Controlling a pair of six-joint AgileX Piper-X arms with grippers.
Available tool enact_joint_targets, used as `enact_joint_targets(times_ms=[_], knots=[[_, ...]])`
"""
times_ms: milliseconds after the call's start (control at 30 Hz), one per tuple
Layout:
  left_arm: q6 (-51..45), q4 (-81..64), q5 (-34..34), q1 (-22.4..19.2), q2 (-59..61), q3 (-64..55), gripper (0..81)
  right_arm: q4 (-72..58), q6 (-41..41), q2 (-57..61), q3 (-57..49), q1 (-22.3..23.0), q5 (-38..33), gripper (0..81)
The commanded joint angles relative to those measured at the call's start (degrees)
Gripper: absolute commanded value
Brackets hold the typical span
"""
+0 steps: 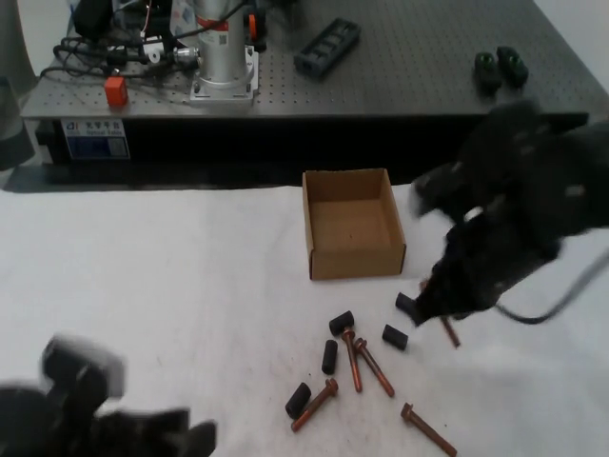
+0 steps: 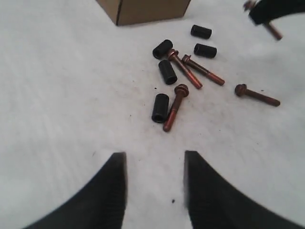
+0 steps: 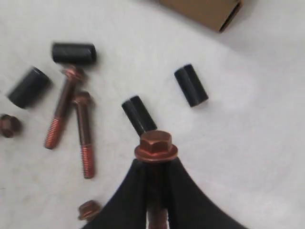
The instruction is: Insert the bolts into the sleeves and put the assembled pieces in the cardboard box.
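Bolt inside right claw

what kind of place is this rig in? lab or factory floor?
Probably a robotics lab: a perforated optical breadboard with a metal post and cables behind, and a white cloth bench holding bolts, sleeves and a cardboard box.
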Motion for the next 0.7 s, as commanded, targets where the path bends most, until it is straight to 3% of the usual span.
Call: enact_joint_targets(times_ms=[0,400,667], knots=[[7.7,-0.5,3.7,0.1,16.2,-11.2,29.3,-0.5,5.5,-12.6,4.9,-0.9,-4.3,3.4],[23.2,37.9,6.4,0.0,63.6,-57.5,29.3,4.0,16.9,-44.8,21.5,-0.9,-5.2,3.4],[24.4,44.9,6.4,-1.3,75.1,-68.5,29.3,6.1,18.0,-51.5,25.1,-0.9,-5.1,3.4]])
